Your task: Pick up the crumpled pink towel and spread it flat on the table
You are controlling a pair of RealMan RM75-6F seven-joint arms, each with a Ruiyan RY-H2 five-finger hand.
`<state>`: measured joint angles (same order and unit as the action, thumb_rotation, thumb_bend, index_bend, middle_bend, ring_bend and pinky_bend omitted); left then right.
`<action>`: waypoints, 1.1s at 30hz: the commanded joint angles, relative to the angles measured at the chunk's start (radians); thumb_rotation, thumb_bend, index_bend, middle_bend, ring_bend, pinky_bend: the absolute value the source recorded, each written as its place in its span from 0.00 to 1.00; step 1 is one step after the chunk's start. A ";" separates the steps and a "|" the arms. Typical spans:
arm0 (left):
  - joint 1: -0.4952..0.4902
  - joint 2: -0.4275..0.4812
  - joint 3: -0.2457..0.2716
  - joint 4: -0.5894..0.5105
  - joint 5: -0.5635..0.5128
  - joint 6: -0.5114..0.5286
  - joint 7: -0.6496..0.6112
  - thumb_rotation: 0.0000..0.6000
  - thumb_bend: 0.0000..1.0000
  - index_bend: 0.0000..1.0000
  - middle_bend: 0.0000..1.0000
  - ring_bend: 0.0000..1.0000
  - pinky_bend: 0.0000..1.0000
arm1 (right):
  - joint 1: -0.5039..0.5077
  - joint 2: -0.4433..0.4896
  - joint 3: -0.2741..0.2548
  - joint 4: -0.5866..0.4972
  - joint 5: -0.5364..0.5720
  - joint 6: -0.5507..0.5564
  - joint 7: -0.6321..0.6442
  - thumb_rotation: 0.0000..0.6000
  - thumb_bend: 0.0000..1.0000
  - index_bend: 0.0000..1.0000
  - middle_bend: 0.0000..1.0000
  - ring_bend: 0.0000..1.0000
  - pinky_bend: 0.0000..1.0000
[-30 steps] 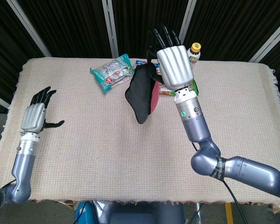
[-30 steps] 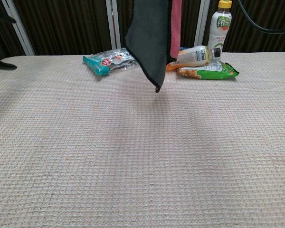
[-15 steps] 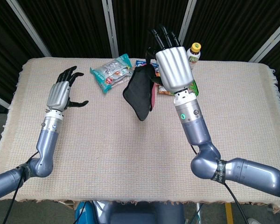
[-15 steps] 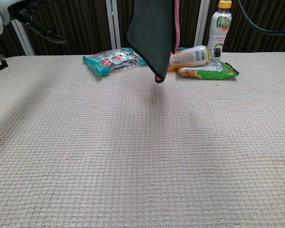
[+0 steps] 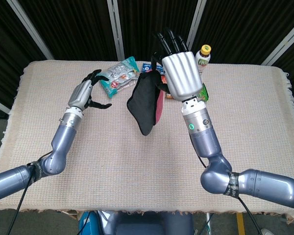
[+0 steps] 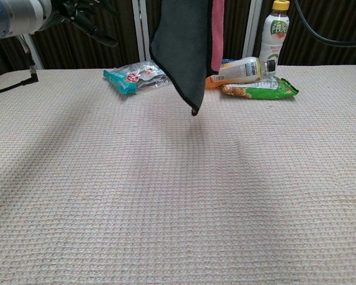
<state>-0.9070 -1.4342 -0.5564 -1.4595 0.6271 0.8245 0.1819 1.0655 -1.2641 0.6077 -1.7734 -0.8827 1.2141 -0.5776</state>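
Since a second ago the left hand has climbed from the near left edge of the table up and inward, and now floats close to the hanging towel, while the right hand has held its place with the cloth swinging only a little.

Nearest, the woven tabletop lies bare below both arms. Above its middle the towel hangs in the air, clear of the surface: a dark face turned outward, a pink face showing along its right edge, its lower corner pointing down. The right hand holds it from the top; the back of that hand faces the head camera and its fingers point up and away, so how they close on the cloth I cannot tell. The left hand has its fingers spread and holds nothing, its fingertips turned toward the towel but well short of it.

Behind the towel lie a teal snack packet, a green packet, a bottle lying on its side and an upright bottle.

The lift looks done and the spreading not yet begun. The next move likely calls for the left hand to reach a free edge or corner and pinch it, so the two hands can draw the cloth open.
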 commanded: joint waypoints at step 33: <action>-0.265 0.063 0.110 -0.012 -0.317 -0.119 0.066 1.00 0.17 0.31 0.00 0.00 0.03 | 0.028 0.009 -0.038 -0.020 0.038 0.044 0.002 1.00 0.39 0.62 0.17 0.07 0.16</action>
<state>-1.1673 -1.3701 -0.4500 -1.4746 0.3156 0.7095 0.2503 1.0940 -1.2554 0.5695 -1.7930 -0.8451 1.2581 -0.5764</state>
